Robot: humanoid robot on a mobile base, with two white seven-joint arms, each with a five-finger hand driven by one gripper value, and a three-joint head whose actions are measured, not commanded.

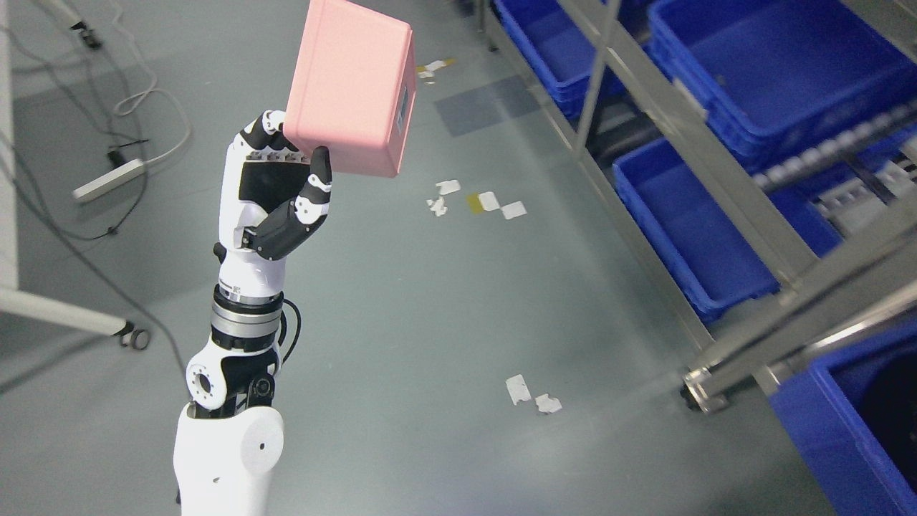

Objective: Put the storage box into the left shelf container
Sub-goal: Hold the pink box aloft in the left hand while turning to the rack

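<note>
Head view: the left robot hand [286,179] is raised above the floor [401,322] at the left of the scene. It grips the pink storage box [351,86] at the box's lower left corner. The thumb [315,188] presses against the near face, and the other fingers [266,136] wrap around the left side. The storage box is tilted and held clear of the floor, well apart from the shelf. The metal shelf [723,179] stands at the right and carries several blue containers [774,64] on its levels. A small label on the box's right face is too blurred to read. A power strip [107,180] and cables lie on the floor at the far left. Scraps of tape [494,203] are scattered on the floor between the arm and the shelf.
</note>
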